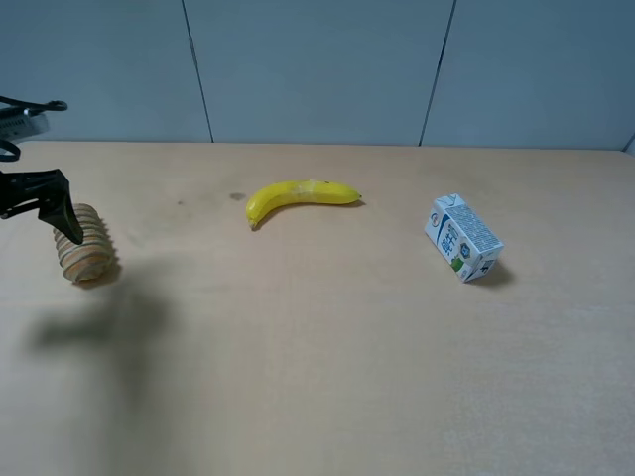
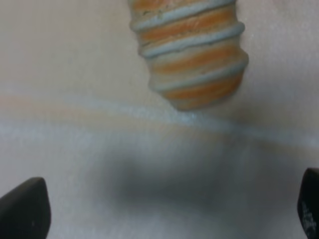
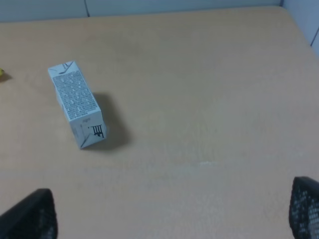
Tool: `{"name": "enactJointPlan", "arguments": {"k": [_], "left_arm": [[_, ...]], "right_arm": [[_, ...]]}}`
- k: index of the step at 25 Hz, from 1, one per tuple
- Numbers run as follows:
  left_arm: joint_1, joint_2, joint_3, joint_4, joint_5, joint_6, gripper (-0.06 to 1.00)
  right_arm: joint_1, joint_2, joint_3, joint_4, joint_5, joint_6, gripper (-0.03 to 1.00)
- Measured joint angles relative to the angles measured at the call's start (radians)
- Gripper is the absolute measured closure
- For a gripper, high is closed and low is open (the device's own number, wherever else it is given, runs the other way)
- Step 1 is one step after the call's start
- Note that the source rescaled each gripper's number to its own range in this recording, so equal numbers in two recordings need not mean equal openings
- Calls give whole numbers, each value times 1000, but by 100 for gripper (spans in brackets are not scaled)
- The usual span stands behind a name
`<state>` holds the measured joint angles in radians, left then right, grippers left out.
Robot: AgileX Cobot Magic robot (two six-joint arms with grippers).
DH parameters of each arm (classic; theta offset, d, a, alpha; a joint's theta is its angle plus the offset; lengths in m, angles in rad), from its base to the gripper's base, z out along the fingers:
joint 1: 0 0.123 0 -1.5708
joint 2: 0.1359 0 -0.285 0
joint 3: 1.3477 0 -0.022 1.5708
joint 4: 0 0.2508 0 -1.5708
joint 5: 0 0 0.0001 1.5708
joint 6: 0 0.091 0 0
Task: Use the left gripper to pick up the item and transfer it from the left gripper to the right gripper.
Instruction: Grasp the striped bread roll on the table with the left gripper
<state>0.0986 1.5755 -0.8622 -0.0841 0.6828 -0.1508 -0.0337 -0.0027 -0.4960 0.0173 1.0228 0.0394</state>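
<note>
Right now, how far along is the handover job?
Nothing is finished: the item lies on the table, not gripped. In hand: the open left gripper hangs close to it. Left: grasp, lift, and pass it to the right gripper, open and empty.

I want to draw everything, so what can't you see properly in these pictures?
- Item: left wrist view, blurred, one end cut by the edge.
- Left gripper: only fingertips in left wrist view; high view's edge cuts the arm.
- Right gripper: only fingertips, right wrist view.
- Carton: print too small, high view.
</note>
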Motion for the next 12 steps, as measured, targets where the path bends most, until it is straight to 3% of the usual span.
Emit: {"name": "enactJointPlan", "arguments": {"k": [12], "left_arm": [[-25,207,-2,-11,-227,-44,-6]], "right_arm": [[0,0,0,0,0,0,-3]]}}
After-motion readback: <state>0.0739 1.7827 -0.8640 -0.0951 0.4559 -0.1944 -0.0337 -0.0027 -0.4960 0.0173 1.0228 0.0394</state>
